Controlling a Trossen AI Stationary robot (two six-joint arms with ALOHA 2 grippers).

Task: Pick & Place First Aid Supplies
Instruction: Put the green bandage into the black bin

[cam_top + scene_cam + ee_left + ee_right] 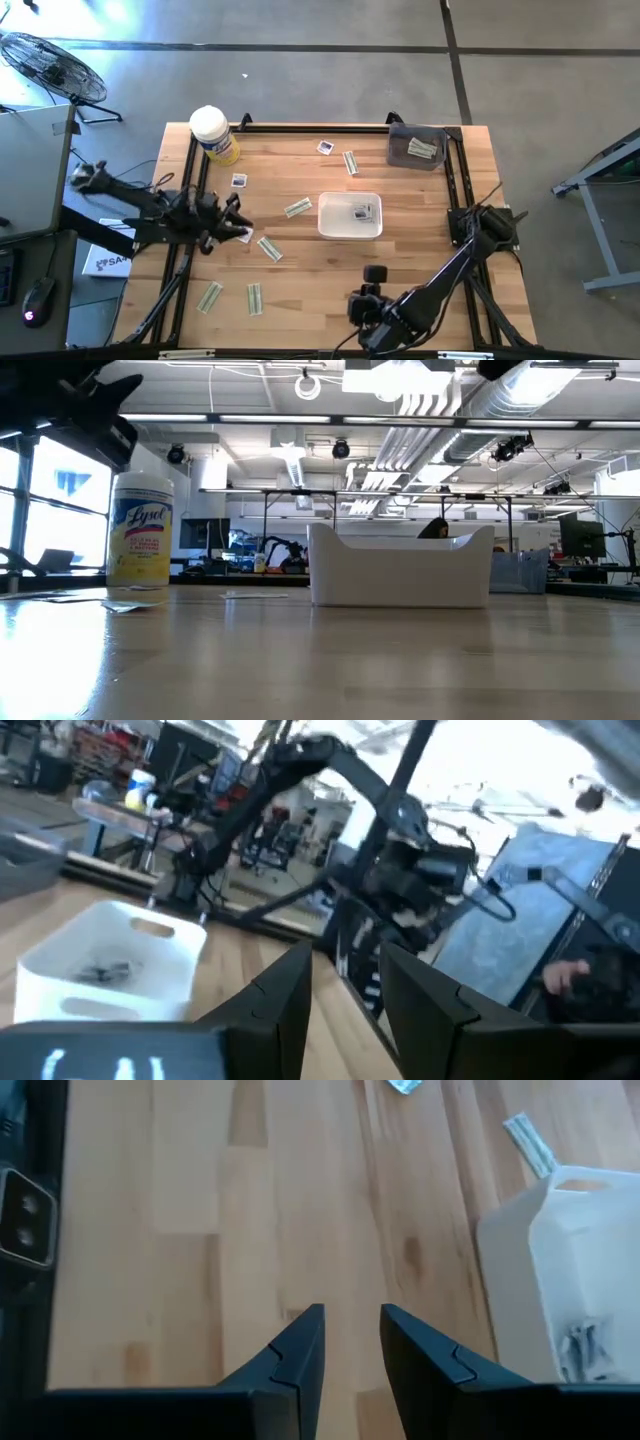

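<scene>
Small flat packets lie on the wooden table: pale strips [297, 208], [269, 248], [209, 296], [254, 297], [350, 162] and white squares [238, 181], [325, 147]. The white tray [325, 228] at the middle holds a packet [361, 211]. My left gripper [240, 228] is raised left of the tray, level and pointing at it, part open and empty. My right gripper [373, 273] is part open and empty over bare wood near the front edge; its wrist view shows the tray [570, 1280] ahead. My left gripper has nothing between its two fingertips, coming level from the table's left side. The small white packet below it lies on the table.
A yellow canister with a white lid [214, 135] stands at the far left, also in the low view [140, 540]. A grey bin [417, 147] with strips stands at the far right. Black frame rails run along the table's left, far and right sides.
</scene>
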